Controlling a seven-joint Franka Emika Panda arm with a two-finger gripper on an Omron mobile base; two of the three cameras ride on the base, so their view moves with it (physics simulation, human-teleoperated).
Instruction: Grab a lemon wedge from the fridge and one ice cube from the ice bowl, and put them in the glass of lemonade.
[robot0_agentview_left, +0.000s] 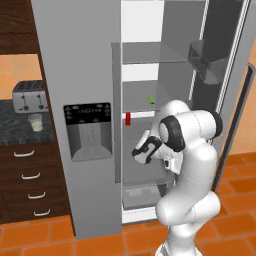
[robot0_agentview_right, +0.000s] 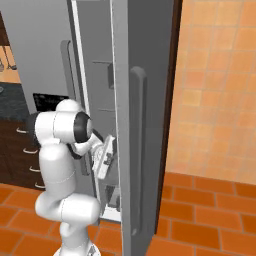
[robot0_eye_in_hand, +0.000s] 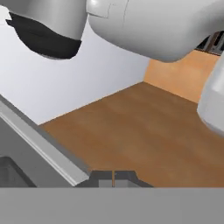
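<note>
The grey fridge (robot0_agentview_left: 82, 60) stands with its right door (robot0_agentview_left: 234, 95) swung open. On a middle shelf inside lies the tiny lime-green lemon wedge (robot0_agentview_left: 150, 99). The glass of lemonade (robot0_agentview_left: 35, 122) stands on the dark counter at the left, in front of the toaster. My gripper (robot0_agentview_left: 139, 151) hangs in front of the open compartment, below and slightly right of the wedge and well apart from it. In the hand view its fingertips (robot0_eye_in_hand: 113, 178) meet with nothing between them, so it is shut and empty. The ice bowl is out of view.
A small red item (robot0_agentview_left: 128, 118) sits on the shelf below the wedge. A silver toaster (robot0_agentview_left: 30, 96) stands behind the glass. Wooden drawers (robot0_agentview_left: 30, 175) lie under the counter. The open door (robot0_agentview_right: 145, 130) stands close to the arm's right side. Door bins (robot0_agentview_left: 207, 62) project from it.
</note>
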